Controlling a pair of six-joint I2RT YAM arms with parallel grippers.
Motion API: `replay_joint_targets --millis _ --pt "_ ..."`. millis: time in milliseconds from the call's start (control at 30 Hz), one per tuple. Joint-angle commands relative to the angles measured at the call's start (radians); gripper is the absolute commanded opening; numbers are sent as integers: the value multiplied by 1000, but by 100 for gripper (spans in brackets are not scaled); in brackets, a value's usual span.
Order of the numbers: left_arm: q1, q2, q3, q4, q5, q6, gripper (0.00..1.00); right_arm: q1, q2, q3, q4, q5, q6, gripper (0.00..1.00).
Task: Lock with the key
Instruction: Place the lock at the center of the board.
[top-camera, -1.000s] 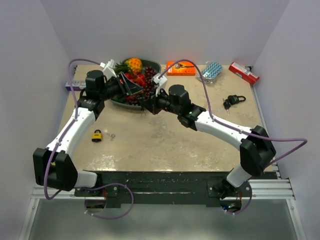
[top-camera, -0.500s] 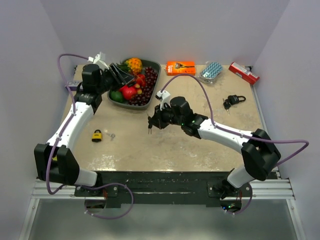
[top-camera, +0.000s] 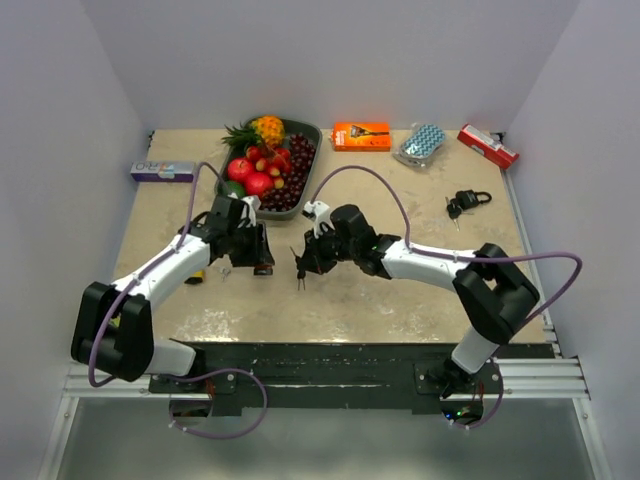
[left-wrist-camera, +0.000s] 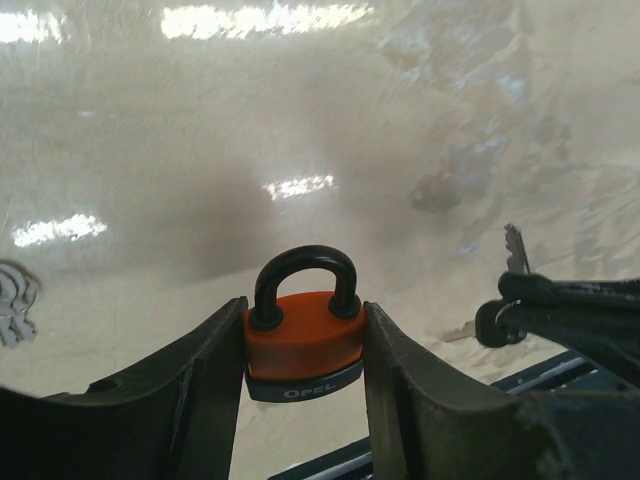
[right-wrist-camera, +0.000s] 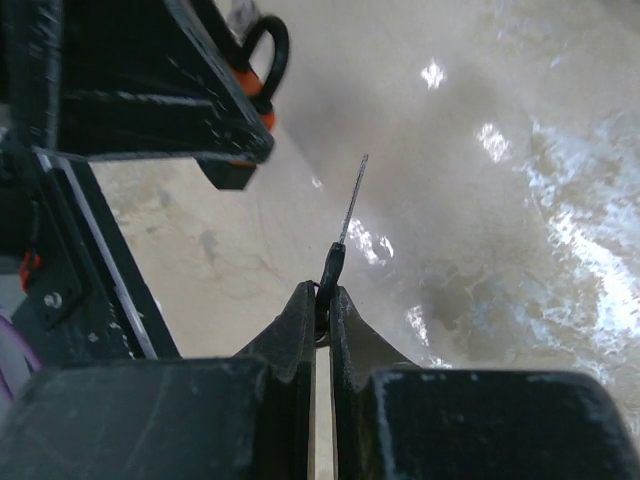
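1. Over the front middle of the table (top-camera: 400, 290), the left gripper (left-wrist-camera: 305, 312) clasped an orange padlock (left-wrist-camera: 303, 345) by its body, shackle pointing away from the wrist.
2. The right gripper (right-wrist-camera: 322, 295) was pinched tight on the key (right-wrist-camera: 348, 210) — blade sticking out past the fingertips.
3. Key and orange padlock sat near each other — not touching.
4. A black padlock (top-camera: 467, 200) lay well apart, far right.

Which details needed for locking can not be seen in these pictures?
- Keyhole of the padlock: left wrist view, underside hidden between the left fingers; top view, too small.
- Key's head: right wrist view, clamped inside the right gripper.
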Motion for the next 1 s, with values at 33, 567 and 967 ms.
replay_joint_targets --millis 33,567,967 --pt "-13 5 8 32 -81 33 0 3 71 -5 92 -41 -46 0" --pt "-71 260 100 13 -112 -38 2 16 216 13 254 16 1 0" --pt "-71 335 101 -12 -121 -49 24 19 285 73 264 36 20 19"
